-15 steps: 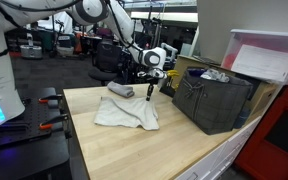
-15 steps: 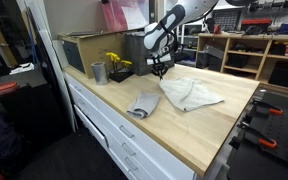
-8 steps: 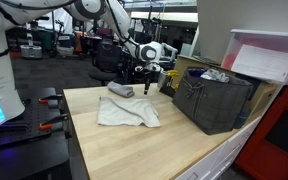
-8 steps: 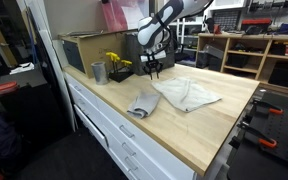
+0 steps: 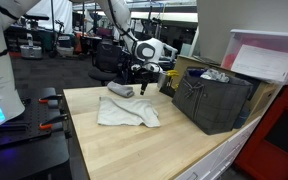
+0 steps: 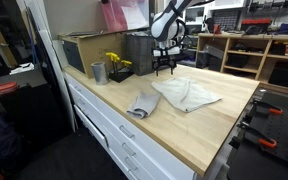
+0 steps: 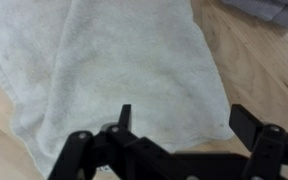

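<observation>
— How does the pincer stand?
— The gripper [image 7: 184, 118] hangs empty, fingers spread wide, above the white towel [image 5: 126, 112].
— And the towel?
— Flat near the middle of the table [image 5: 179, 150], with a grey cloth [image 5: 121, 90] just beside it.

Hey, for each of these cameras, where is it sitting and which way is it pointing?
Exterior view: raised off a corner of the light wooden table, facing the dark grey crate; shows the arm and open gripper.
Exterior view: beside the white drawers, looking along the table; shows the arm and gripper.
Wrist view: on the wrist, looking down at the rumpled white cloth towel; shows both black fingers.
Shared: all three see the towel and folded grey cloth.
</observation>
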`<action>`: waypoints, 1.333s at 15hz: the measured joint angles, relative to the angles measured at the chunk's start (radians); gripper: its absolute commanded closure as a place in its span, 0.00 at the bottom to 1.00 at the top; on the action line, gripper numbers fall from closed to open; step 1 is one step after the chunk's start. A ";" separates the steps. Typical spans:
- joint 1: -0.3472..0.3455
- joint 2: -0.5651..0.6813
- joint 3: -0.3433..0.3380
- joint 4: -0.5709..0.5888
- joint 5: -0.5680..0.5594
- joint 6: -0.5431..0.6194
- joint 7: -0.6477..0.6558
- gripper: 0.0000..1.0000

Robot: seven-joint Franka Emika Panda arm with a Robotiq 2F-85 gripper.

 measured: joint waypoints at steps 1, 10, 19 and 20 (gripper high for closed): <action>-0.006 -0.022 0.000 -0.049 0.013 0.018 0.000 0.00; -0.073 -0.160 0.002 -0.405 0.152 0.128 -0.078 0.00; -0.092 -0.283 0.039 -0.770 0.238 0.377 -0.258 0.00; -0.096 -0.297 0.046 -0.792 0.253 0.386 -0.266 0.00</action>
